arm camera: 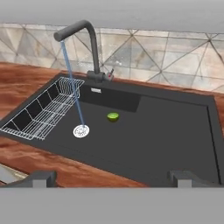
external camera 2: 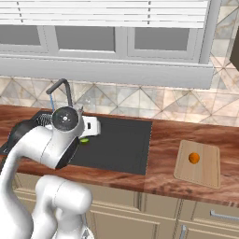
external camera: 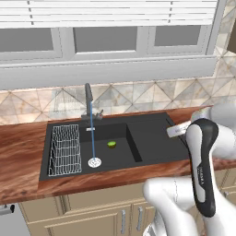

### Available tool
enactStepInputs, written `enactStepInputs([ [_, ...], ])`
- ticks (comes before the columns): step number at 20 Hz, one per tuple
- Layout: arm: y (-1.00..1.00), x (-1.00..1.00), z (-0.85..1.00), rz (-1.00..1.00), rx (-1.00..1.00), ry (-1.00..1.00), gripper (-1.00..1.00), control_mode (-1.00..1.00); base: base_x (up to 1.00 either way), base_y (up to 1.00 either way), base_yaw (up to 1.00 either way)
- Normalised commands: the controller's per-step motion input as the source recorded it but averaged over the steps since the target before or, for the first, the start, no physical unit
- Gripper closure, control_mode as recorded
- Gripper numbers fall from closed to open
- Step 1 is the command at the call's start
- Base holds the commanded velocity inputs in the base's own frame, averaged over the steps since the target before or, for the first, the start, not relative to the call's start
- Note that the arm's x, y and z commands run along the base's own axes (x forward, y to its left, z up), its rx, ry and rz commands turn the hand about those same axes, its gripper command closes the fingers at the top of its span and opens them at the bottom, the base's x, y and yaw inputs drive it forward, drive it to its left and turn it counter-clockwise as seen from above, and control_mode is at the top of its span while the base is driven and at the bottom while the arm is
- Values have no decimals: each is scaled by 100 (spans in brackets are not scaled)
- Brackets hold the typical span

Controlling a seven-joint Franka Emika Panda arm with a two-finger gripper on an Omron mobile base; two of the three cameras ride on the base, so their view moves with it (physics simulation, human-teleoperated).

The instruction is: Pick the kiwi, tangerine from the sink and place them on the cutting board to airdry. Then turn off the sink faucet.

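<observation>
Tangerine (external camera 2: 194, 158) on board (external camera 2: 208, 176): done. Kiwi (arm camera: 113, 117) left in sink (arm camera: 175, 131). Faucet (arm camera: 93, 48) running. Tool (arm camera: 113, 177) released, empty, apparently above sink's near rim.

Matt black sink (arm camera: 175, 131), glossy reddish wood counter (external camera 2: 168, 140), wire rack (arm camera: 41, 111), pale wooden cutting board (external camera 2: 205, 175)

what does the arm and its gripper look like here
The arm is built of glossy white rounded shells, with dark grey to black bands and caps at the joints. One link carries a long black strip with small pale lettering, too small to read. From the right base camera a round dark joint cap shows. The gripper ends in two small dark grey blocky fingertips. No cables are visible.
</observation>
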Motion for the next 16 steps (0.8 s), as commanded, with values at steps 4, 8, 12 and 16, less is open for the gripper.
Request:
enactStepInputs([
  [4,70,0,12,-7,0,13,-100,-100,0,0,0],
  [8,71,0,5,-5,-5,11,-100,-100,0,0,0],
  [12,40,0,2,-1,-6,11,-100,-100,0,0,0],
  [16,4,18,-5,0,0,8,-100,-100,0,0,0],
])
